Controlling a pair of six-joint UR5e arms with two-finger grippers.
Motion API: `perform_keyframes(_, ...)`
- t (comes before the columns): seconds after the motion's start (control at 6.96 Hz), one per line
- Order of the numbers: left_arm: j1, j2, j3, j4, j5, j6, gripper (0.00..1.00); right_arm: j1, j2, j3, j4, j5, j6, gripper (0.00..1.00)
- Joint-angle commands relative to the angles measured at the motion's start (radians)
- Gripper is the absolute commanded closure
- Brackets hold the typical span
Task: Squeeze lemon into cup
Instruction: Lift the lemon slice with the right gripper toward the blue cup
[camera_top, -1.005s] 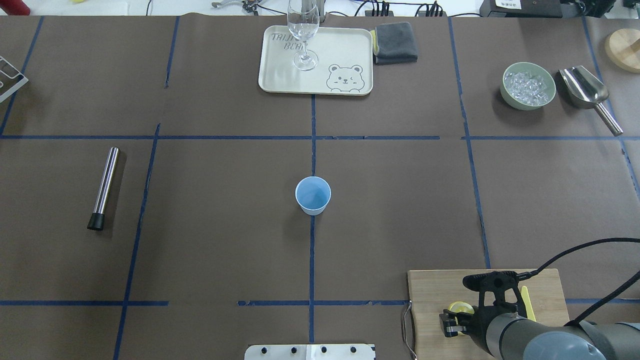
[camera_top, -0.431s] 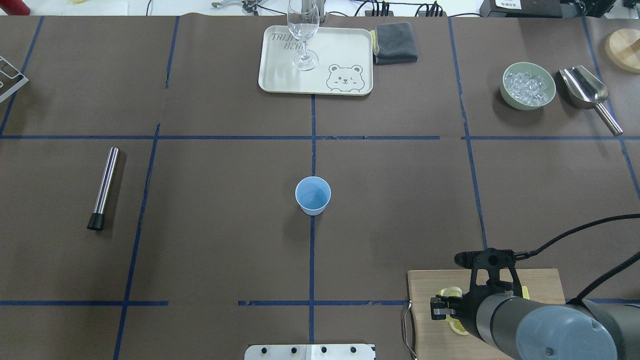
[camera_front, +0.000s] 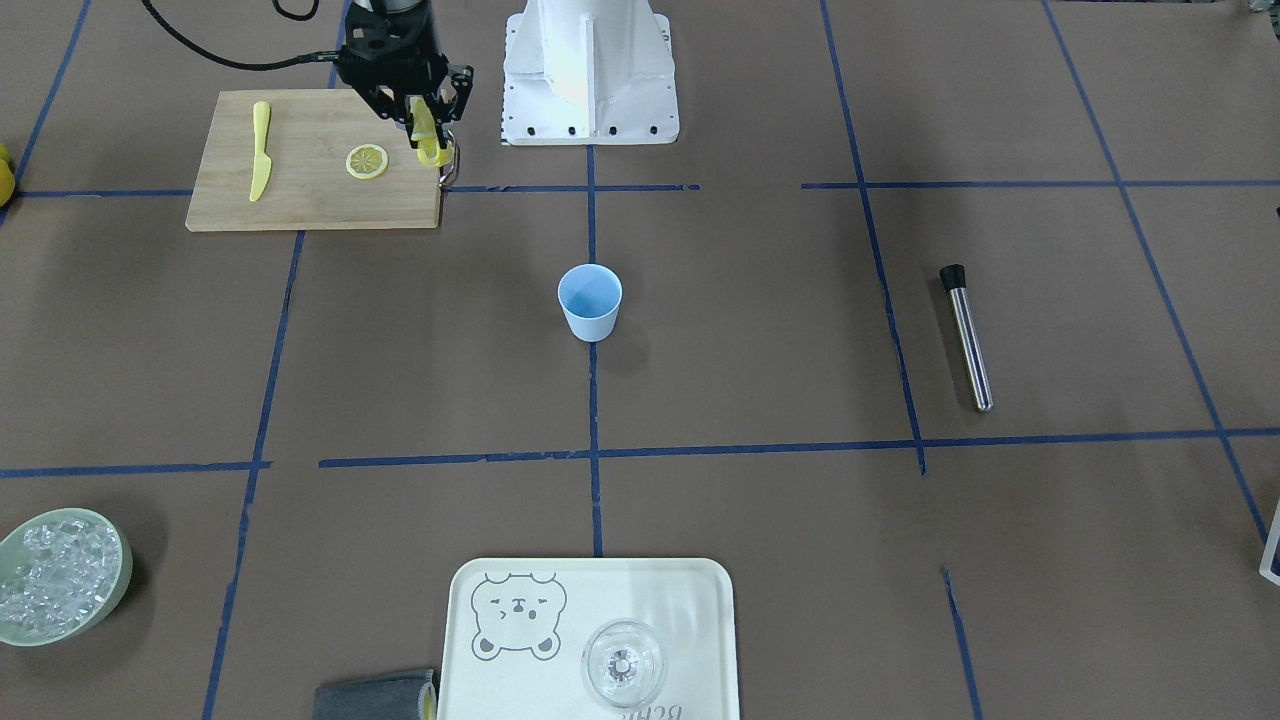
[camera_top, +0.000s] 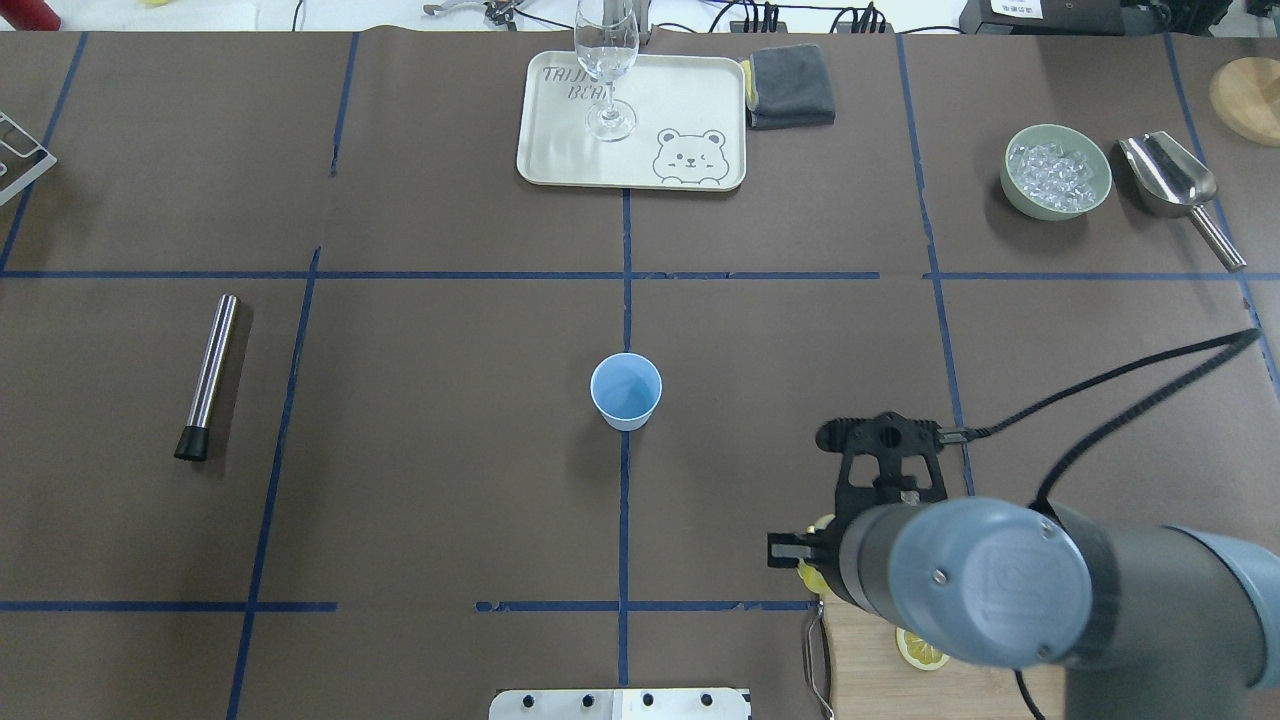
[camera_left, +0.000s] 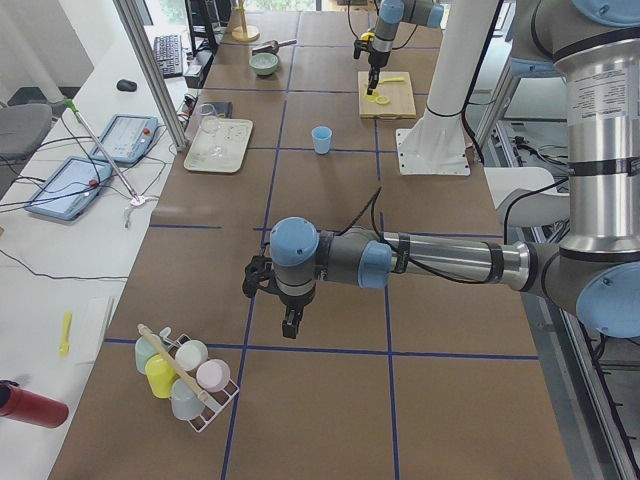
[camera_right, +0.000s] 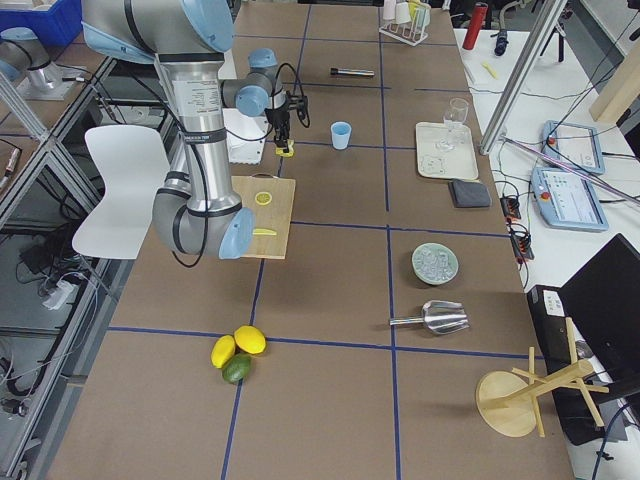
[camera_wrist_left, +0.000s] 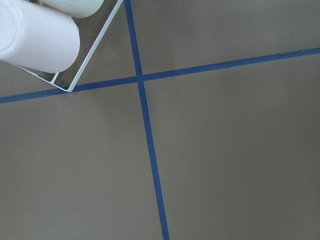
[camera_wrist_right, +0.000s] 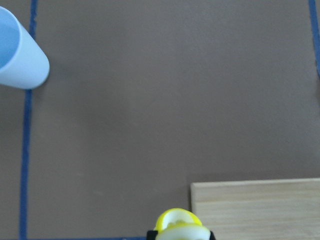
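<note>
Exterior front-facing shows the right gripper (camera_front: 427, 126) pinching the thin yellow toy lemon slice (camera_front: 432, 152) above a corner of the wooden cutting board (camera_front: 310, 205), so I'd say carry step, next it needs centring over the small light-blue plastic cup (camera_front: 590, 303) mid-table.

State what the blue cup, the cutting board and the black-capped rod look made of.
Blue cup: likely plastic, matte, uniformly coloured.
Cutting board: wood or bamboo, visible grain strips.
Black-capped rod: polished metal, bright highlights; cap perhaps rubber.

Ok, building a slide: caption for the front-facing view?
Right gripper holds a lemon slice by the cutting board; light blue cup stands mid-table.
</note>
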Motion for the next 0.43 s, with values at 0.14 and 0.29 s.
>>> perform_keyframes(0.14, 0.0, -0.001, 0.005, 0.002, 0.0, 0.0, 0.0, 0.186, 0.369, -0.292, -0.088, 0.112, -0.075, 0.95)
perform_keyframes(0.29, -0.001, 0.001, 0.004, 0.003, 0.0, 0.0, 0.0, 0.209, 0.455, -0.4, -0.079, 0.118, -0.077, 0.95)
